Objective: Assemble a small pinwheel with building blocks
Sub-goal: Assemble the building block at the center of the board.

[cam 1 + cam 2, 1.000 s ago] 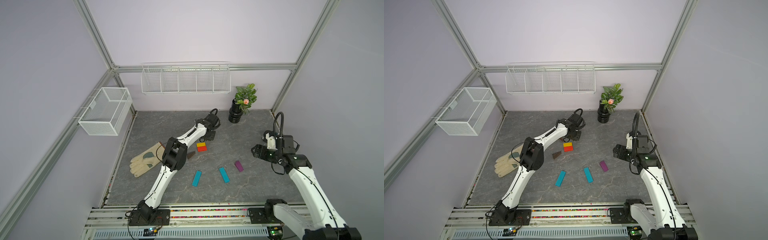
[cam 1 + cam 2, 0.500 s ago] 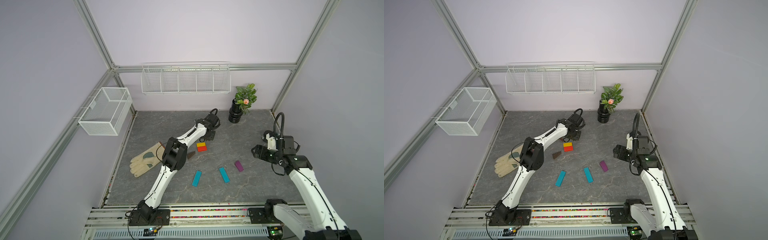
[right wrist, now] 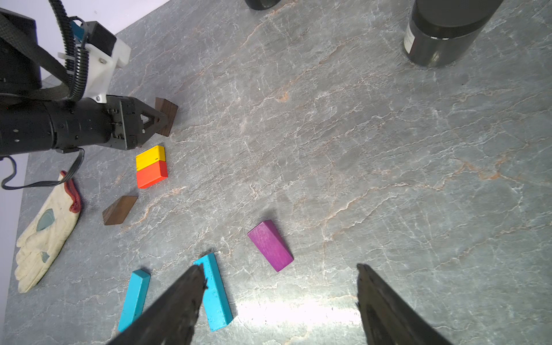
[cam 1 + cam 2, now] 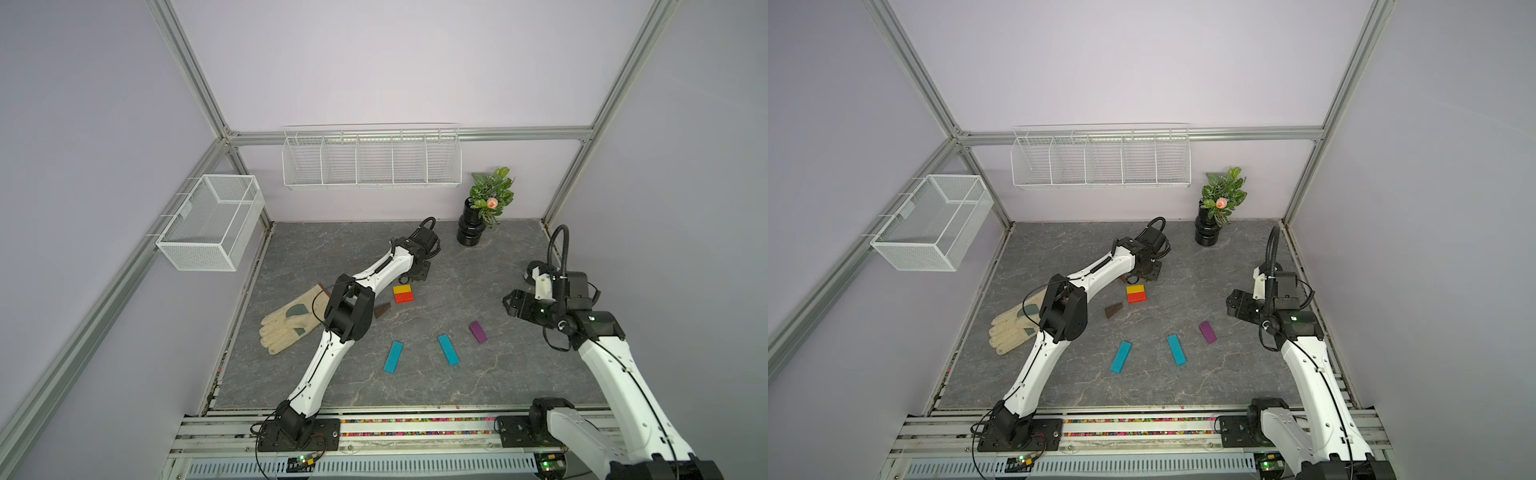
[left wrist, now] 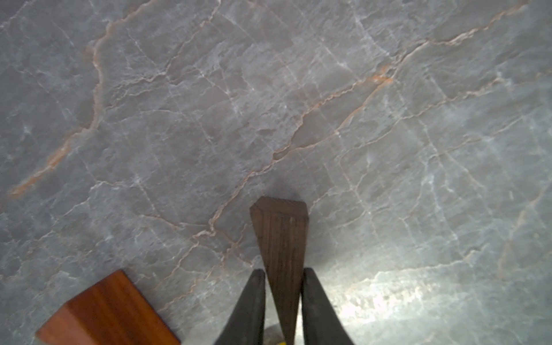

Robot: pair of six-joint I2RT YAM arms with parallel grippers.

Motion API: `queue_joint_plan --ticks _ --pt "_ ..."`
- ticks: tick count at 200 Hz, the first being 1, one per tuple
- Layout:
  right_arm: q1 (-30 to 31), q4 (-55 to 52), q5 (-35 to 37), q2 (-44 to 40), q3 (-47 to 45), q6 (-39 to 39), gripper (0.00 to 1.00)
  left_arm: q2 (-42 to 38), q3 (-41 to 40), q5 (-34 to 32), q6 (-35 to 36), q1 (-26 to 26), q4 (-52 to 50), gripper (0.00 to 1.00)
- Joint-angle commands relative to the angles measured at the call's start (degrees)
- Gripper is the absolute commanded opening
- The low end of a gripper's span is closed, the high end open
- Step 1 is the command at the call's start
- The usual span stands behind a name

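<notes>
My left gripper (image 5: 283, 270) is shut on the thin end of a dark brown wedge (image 5: 280, 227), held low over the tabletop just behind the yellow-and-red square (image 4: 403, 293). From the right wrist view, that gripper (image 3: 159, 121) and its wedge (image 3: 168, 115) sit beside the square (image 3: 150, 166). A second brown wedge (image 4: 382, 309) lies in front of the square. The purple wedge (image 4: 478, 331) and two teal bars (image 4: 393, 356) (image 4: 448, 349) lie nearer the front. My right gripper (image 3: 279, 266) hangs open and empty at the right, above the purple wedge (image 3: 270, 245) and a teal bar (image 3: 215, 292).
A reddish-brown block (image 5: 104, 310) lies close to the left gripper. A beige glove (image 4: 291, 322) lies at the left, partly under the left arm. A black jar (image 3: 442, 30) and a black vase with a plant (image 4: 471, 228) stand at the back right. Wire baskets (image 4: 370, 160) hang on the walls.
</notes>
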Motion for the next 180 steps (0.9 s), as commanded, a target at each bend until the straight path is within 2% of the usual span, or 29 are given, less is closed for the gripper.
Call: queue_joint_plan --ticks 1,125,154,180 --pt "-0.3 -0.7 -0.3 -0.7 -0.8 0.8 0.82 -2.7 -1.0 -1.1 1.0 0.2 -0.4 0.28" --pt "-0.2 -0.8 -0.8 0.2 -1.3 0.8 0.8 -3.4 -2.0 -1.2 0.9 0.4 0.0 0.28" --pt "0.8 -1.5 -1.2 2.5 -1.8 0.4 0.81 -6.0 -3.5 -0.8 -0.3 0.4 0.5 0.43" --pt "3.2 -2.3 -1.4 6.9 -2.1 -0.3 0.82 -12.3 -9.3 1.7 -3.3 0.4 4.1 0.55"
